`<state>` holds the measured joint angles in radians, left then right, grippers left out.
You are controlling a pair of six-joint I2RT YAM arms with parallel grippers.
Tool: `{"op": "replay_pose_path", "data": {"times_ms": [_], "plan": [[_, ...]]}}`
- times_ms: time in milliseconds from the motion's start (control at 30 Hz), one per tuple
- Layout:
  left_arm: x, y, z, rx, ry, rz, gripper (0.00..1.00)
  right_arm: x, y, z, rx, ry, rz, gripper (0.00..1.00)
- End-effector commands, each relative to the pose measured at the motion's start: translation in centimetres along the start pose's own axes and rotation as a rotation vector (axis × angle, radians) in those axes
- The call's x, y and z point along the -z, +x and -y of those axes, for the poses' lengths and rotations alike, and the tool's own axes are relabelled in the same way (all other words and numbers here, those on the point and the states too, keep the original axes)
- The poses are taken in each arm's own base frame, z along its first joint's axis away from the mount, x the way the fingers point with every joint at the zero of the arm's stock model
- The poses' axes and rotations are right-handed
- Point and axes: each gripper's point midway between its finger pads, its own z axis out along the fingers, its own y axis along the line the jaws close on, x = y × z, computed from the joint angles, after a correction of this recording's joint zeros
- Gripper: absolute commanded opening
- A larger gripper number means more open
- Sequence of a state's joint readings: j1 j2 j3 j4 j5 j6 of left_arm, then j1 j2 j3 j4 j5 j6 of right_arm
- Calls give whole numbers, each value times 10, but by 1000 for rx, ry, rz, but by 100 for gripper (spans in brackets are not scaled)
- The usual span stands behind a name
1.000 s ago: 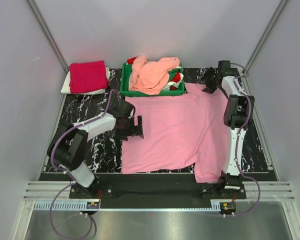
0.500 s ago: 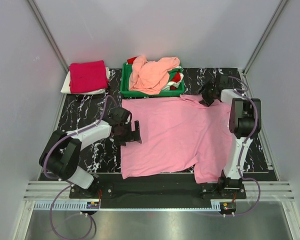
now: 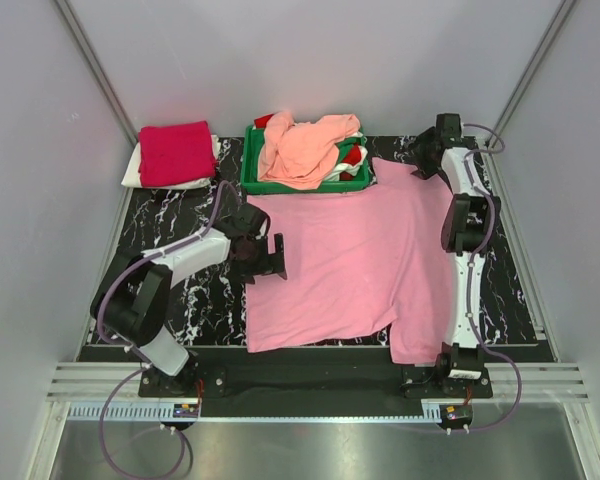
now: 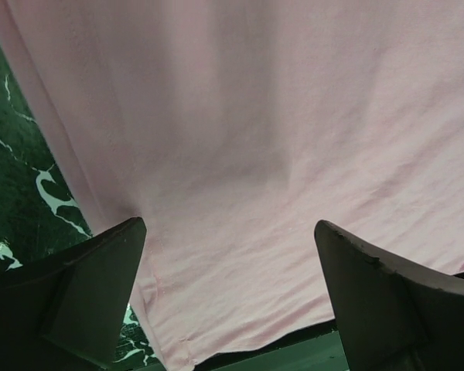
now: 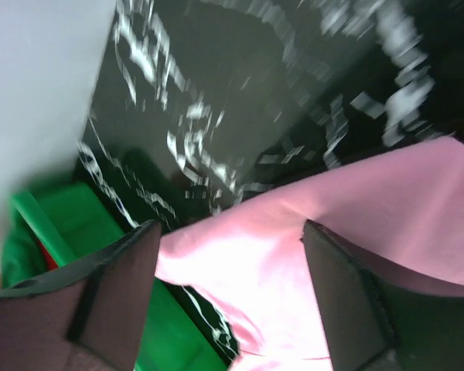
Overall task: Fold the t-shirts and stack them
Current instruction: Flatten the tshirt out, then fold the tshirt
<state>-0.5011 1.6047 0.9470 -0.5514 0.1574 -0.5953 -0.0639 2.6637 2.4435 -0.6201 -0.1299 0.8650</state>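
Right under the left pincer, the side edge of the pink shirt is lying flat on the table. It looks like thin, limp cotton that will probably sag, drag and wrinkle rather than hold a shape. It seems best taken by a pinch at an edge or corner, ideally two corners at once, so that a fold lands straight. This pincer is hanging with its jaws spread as wide as they go and is gripping nothing. The right pincer is also standing well spread and is holding nothing. It is hovering at the far corner of the same shirt, with pink cloth showing below and between its fingers, though I cannot tell whether it is brushing the cloth. Just beside that pincer, a green tray is carrying a heaped peach shirt. Well beyond the left pincer, at the far corner of the table, a folded red shirt is resting on a white one.
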Motion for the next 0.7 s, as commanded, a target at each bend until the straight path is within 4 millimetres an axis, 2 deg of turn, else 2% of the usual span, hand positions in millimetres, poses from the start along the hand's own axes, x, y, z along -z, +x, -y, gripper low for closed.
{"op": "replay_pose_path", "data": {"times_ms": [0,33,67,100,167,200,233,267,300,333,367,400,433,467,500,567,600,633,667], "plan": [[8,-22,13,-36,13,42,98,-8,-17,34,-109,128,44,84],[10,-26,16,-39,15,52,98,-6,-19,33,-118,124,46,87],[12,-27,17,-41,16,57,98,-3,-18,23,-115,80,30,89],[13,-27,17,-40,15,61,98,-4,-12,22,-97,61,6,90],[17,-27,16,-36,12,72,98,26,-17,-9,-52,-51,9,94],[19,-28,14,-38,7,79,98,17,-11,-1,-42,-59,-5,94],[20,-26,13,-36,3,80,98,46,-24,-27,-14,-128,36,96],[23,-23,11,-36,0,82,98,58,-29,-40,17,-177,54,96],[24,-22,9,-33,-4,88,98,67,-28,-41,59,-182,55,98],[27,-22,8,-31,-6,93,98,96,-36,-58,85,-218,85,99],[30,-19,7,-28,-3,100,98,108,-33,-59,100,-218,75,99],[32,-18,8,-20,8,104,98,113,-24,-47,128,-185,54,99],[34,-16,9,-17,16,110,98,146,-26,-57,143,-205,79,100],[36,-16,11,-14,37,119,98,157,-21,-49,142,-185,80,100],[33,-12,11,-5,44,112,98,176,-7,-31,137,-146,68,100],[28,-12,14,-3,63,113,98,188,10,1,118,-62,65,100],[26,-11,16,1,78,102,98,180,39,40,107,22,5,100],[24,-11,19,-2,89,97,98,196,45,47,113,35,17,100],[17,-10,22,-3,99,82,97,197,58,66,113,79,-13,100]]}}
